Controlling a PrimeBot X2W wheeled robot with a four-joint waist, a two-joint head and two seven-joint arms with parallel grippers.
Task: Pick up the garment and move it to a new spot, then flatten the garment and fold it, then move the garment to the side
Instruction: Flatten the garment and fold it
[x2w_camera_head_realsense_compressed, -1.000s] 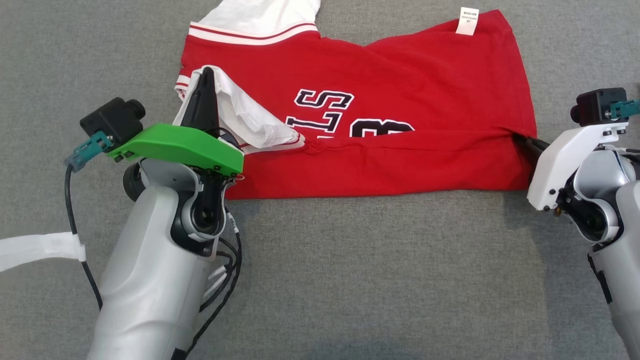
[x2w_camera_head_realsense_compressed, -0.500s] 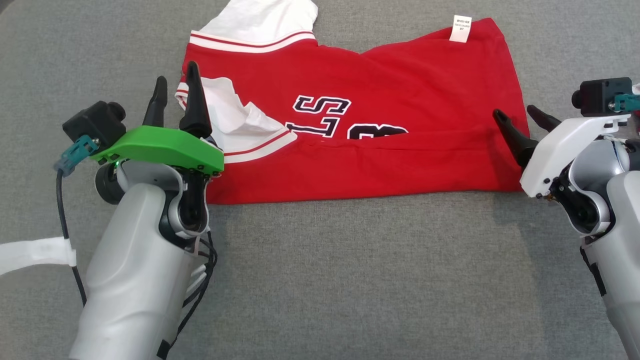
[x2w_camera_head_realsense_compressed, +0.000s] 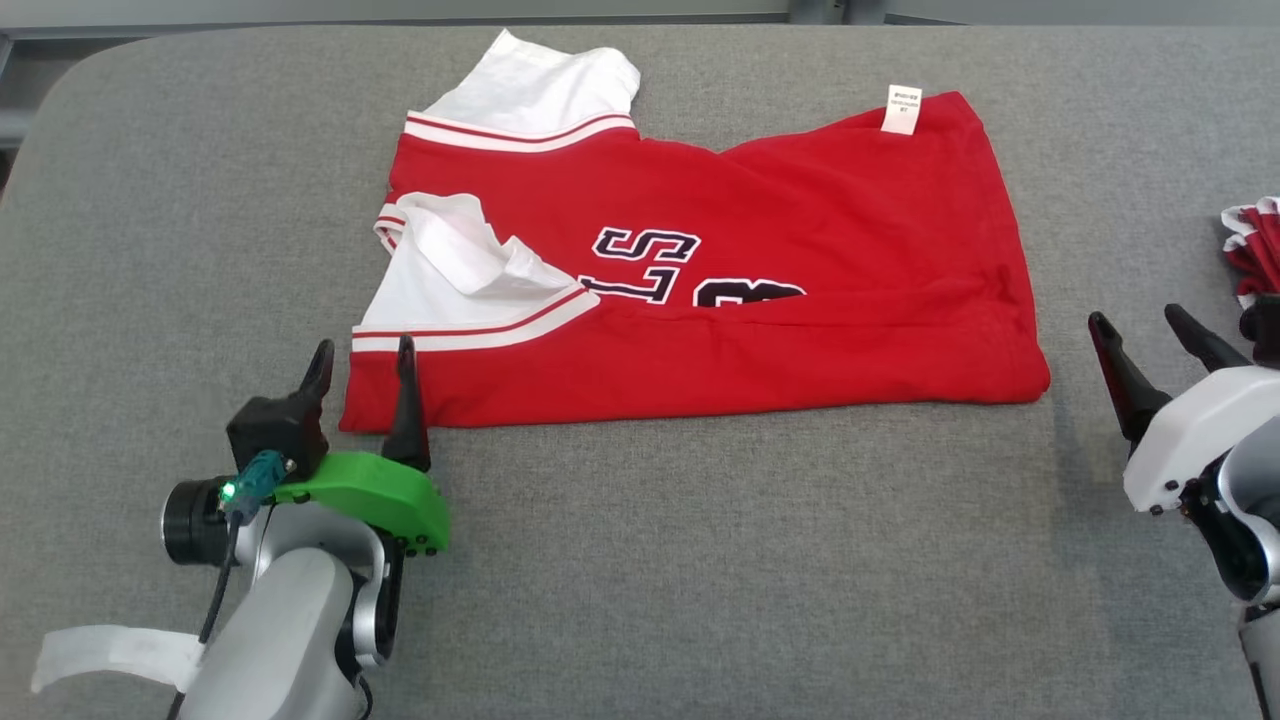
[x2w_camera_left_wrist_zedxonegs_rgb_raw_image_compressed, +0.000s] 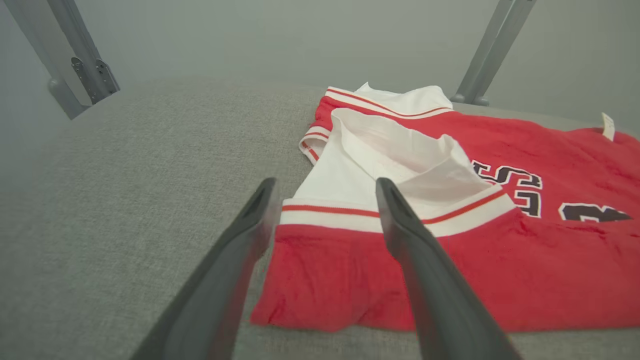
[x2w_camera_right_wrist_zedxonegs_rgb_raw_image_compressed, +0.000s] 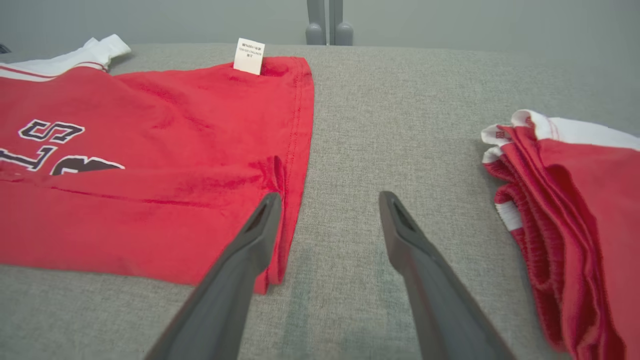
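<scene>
We see the shirt lying in the upper middle of the head view on the grey surface. It is red with white sleeves and dark lettering, and its lower part is folded up over the bottom of the print. 1 white sleeve is turned over onto the red at the left end, and a white label shows at the upper right edge. Our left gripper sits at the lower left, jaws apart and holding nothing. 1 finger overlaps the shirt's lower left corner; we cannot tell if it touches. Our right gripper is at the right edge, jaws also apart and empty, just beside the shirt's right end. In the right wrist view a 2nd red and white pile lies at the right, apart from the shirt.
</scene>
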